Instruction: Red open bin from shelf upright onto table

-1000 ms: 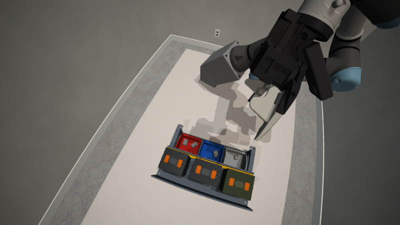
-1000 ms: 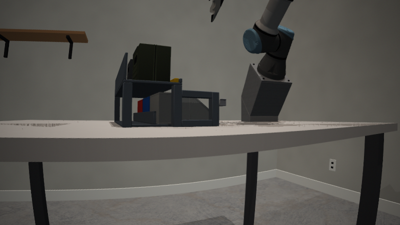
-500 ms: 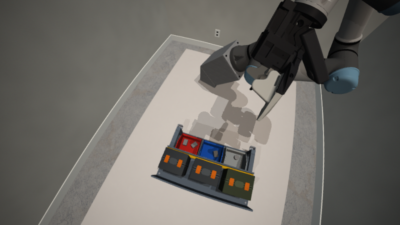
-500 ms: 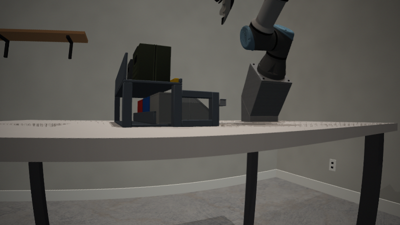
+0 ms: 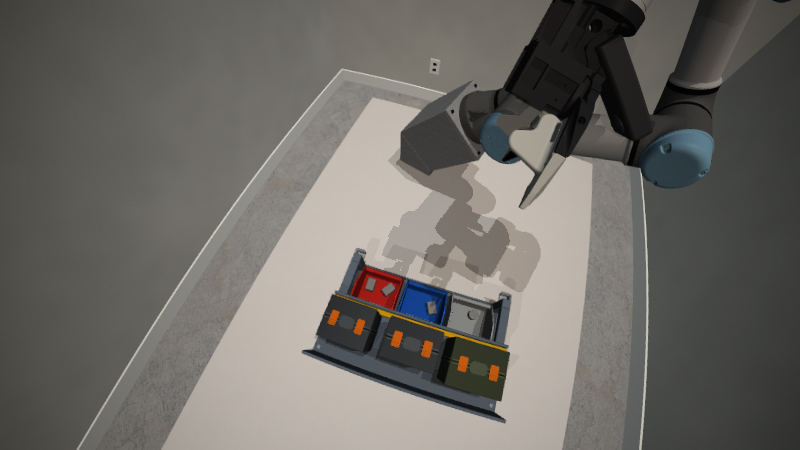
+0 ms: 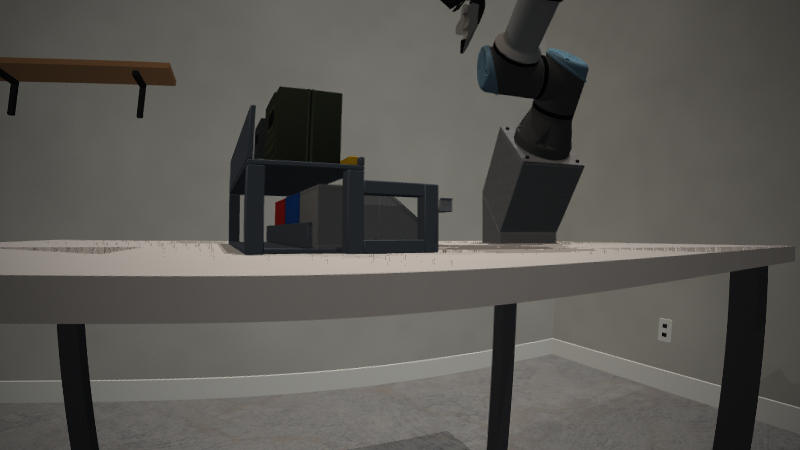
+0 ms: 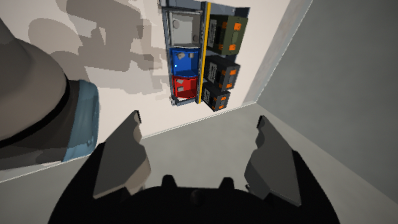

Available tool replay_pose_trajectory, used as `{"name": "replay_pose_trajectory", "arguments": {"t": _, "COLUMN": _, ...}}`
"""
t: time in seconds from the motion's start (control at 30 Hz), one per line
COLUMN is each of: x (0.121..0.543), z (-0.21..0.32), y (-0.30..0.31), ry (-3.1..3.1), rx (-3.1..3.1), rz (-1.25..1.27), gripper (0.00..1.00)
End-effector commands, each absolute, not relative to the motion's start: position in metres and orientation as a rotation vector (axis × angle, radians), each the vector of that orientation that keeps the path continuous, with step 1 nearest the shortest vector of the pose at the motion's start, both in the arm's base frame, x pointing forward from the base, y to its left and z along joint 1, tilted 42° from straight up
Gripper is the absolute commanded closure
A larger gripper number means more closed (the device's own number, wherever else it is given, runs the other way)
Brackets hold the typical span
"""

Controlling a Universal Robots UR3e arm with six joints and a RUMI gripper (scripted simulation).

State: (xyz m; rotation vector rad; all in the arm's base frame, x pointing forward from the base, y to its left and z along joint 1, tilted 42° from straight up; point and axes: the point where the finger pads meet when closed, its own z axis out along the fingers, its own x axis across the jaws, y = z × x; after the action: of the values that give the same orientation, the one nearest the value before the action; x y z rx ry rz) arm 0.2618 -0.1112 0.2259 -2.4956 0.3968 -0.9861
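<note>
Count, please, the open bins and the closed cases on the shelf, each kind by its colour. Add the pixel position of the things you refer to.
Red open bin (image 5: pixel 380 294) (image 7: pixel 189 90): 1
Blue open bin (image 5: pixel 416 299) (image 7: pixel 186 67): 1
Grey open bin (image 5: pixel 465 327) (image 7: pixel 186 36): 1
Dark grey cases: 2
Dark green case (image 5: pixel 481 383) (image 6: pixel 324 125) (image 7: pixel 232 37): 1
Total: 6

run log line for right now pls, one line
hand: open, nothing held | red bin: on shelf, two parts visible inside (top view) | placing on table: not done

In the top view, the red bin (image 5: pixel 375 300) (image 6: pixel 280 212) (image 7: pixel 185 90) is open from above; the shelf (image 5: pixel 350 274) (image 6: pixel 353 212) (image 7: pixel 204 50) walls it at ten o'clock, the blue bin (image 5: pixel 420 305) (image 6: pixel 292 208) (image 7: pixel 184 66) at four — and a dark case (image 5: pixel 346 322) (image 7: pixel 217 97) obstructs seven.
</note>
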Motion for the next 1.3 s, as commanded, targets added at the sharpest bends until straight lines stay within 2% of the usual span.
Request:
{"name": "replay_pose_trajectory", "arguments": {"t": 0.0, "x": 0.232, "z": 0.222, "y": -0.108, "ry": 0.401, "rx": -2.495, "rz": -1.000, "gripper": 0.00}}
{"name": "replay_pose_trajectory", "arguments": {"t": 0.37, "x": 0.232, "z": 0.222, "y": -0.108, "ry": 0.401, "rx": -2.495, "rz": -1.000, "gripper": 0.00}}
{"name": "replay_pose_trajectory", "arguments": {"t": 0.4, "x": 0.252, "z": 0.214, "y": -0.109, "ry": 0.367, "rx": -2.497, "rz": -0.920, "gripper": 0.00}}
{"name": "replay_pose_trajectory", "arguments": {"t": 0.53, "x": 0.272, "z": 0.180, "y": -0.105, "ry": 0.254, "rx": -2.489, "rz": -0.675, "gripper": 0.00}}
{"name": "replay_pose_trajectory", "arguments": {"t": 0.93, "x": 0.272, "z": 0.180, "y": -0.105, "ry": 0.254, "rx": -2.489, "rz": -0.675, "gripper": 0.00}}
{"name": "replay_pose_trajectory", "arguments": {"t": 0.97, "x": 0.254, "z": 0.212, "y": -0.108, "ry": 0.359, "rx": -2.497, "rz": -0.907, "gripper": 0.00}}
{"name": "replay_pose_trajectory", "arguments": {"t": 1.1, "x": 0.274, "z": 0.178, "y": -0.105, "ry": 0.247, "rx": -2.488, "rz": -0.662, "gripper": 0.00}}
{"name": "replay_pose_trajectory", "arguments": {"t": 1.27, "x": 0.274, "z": 0.178, "y": -0.105, "ry": 0.247, "rx": -2.488, "rz": -0.662, "gripper": 0.00}}
